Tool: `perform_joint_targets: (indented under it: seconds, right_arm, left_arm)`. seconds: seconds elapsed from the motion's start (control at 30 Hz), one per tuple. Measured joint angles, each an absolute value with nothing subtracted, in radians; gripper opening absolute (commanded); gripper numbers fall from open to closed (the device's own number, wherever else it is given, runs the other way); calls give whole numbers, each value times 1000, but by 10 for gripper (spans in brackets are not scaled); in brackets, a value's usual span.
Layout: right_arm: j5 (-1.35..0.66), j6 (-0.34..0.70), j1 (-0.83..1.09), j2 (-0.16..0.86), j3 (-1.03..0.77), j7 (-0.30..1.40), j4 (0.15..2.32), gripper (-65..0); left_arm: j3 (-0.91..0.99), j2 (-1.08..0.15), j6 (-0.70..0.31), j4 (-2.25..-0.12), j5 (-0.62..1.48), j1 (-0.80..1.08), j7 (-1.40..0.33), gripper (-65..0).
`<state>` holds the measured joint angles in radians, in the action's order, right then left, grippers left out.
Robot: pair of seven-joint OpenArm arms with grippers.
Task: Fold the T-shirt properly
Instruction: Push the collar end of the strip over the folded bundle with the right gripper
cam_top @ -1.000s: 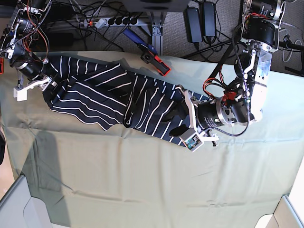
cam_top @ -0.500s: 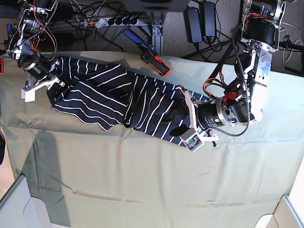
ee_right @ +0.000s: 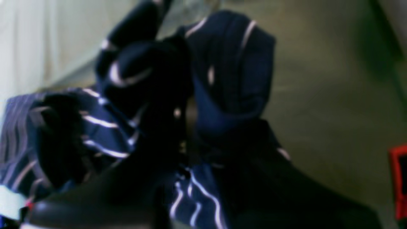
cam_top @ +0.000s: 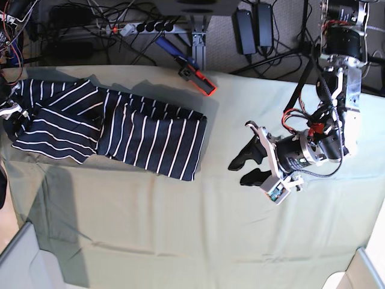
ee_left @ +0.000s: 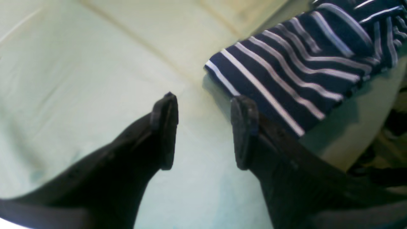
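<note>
Navy white-striped soft T-shirt [cam_top: 114, 129] lies rumpled across the upper left of the olive-green cloth [cam_top: 198, 241], its end pinched by the right gripper [ee_right: 182, 105]; left gripper [cam_top: 245, 168] gapes empty.

The T-shirt [cam_top: 114, 129] is dark navy, almost black, with thin white stripes. It lies stretched in a long, loosely folded band across the far left part of the bench, overlapping in two layers near its middle. Its right end is a straight edge [ee_left: 254, 95] lying flat on the cloth. Its left end is bunched and lifted [ee_right: 190, 92] off the surface.
</note>
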<state>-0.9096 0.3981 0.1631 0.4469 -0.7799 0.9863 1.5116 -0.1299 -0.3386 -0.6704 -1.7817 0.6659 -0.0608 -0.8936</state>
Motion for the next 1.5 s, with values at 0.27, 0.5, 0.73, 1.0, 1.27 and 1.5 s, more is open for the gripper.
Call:
perform_joint_targets:
  seconds: [0.27, 0.5, 0.73, 1.0, 1.27, 1.5]
  right_arm:
    - [-1024, 421, 164, 381, -761, 997, 1597, -650]
    - [-986, 429, 130, 229, -620, 1004, 1828, -650]
    - [-856, 430, 58, 121, -378, 997, 1888, -650]
    - [-626, 430, 52, 97, -128, 931, 1888, -650]
    - [-564, 430, 53, 100, -11, 924, 1888, -209]
    - [-621, 430, 47, 99, -12, 850, 1888, -211]
  left_arm:
    - [-130, -338, -670, -1782, 637, -1, -891, -347]
    - [-130, -339, -670, -1752, 593, 58, -885, -347]
    - [-130, -341, -671, -1715, 593, 91, -886, -347]
    - [-130, -344, -670, -1715, 595, 94, -883, -347]
    - [-130, -344, -671, -1715, 594, 94, -883, -347]
    - [-130, -346, -671, -1715, 594, 94, -884, -349]
